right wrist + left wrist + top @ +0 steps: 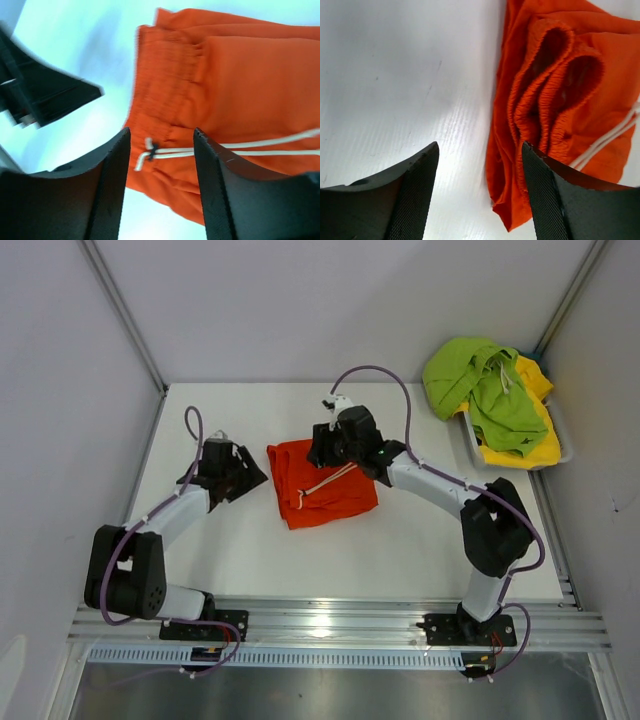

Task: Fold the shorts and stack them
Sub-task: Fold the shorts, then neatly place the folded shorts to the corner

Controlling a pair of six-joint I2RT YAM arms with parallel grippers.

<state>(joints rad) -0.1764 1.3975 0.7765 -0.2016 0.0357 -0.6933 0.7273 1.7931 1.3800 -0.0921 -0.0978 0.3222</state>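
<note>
**Orange shorts folded mid-table; both grippers spread and empty**

Top view. The orange shorts (322, 483) lie folded in a rough square at the centre of the white table (400, 540). A white drawstring (330, 480) trails across them. The right gripper (322, 452) hangs over their upper right corner and hides it. The left gripper (250, 478) sits just left of the shorts, apart from the fabric. Neither jaw gap can be read from this view. In the upper right of the frame, a grey bin (562, 443) holds lime green shorts (485, 390) heaped on yellow shorts (535, 452). The green heap spills over the bin's upper left rim and hides most of it. The number of pieces in the heap cannot be told.

Left wrist view. The fingers are spread with bare table between them and nothing pinched. The finger at the right of the frame overlaps the shorts' lower edge, but whether it touches them cannot be told. The elastic waistband is doubled into loops at the upper right. The shorts are cut off by the top and right edges.

Right wrist view. The picture is blurred. The fingers are spread and empty above the waistband, and the drawstring's knotted end shows in the gap. A dark smeared shape at the upper left is the other gripper. The shorts are cut off at the right.
</note>
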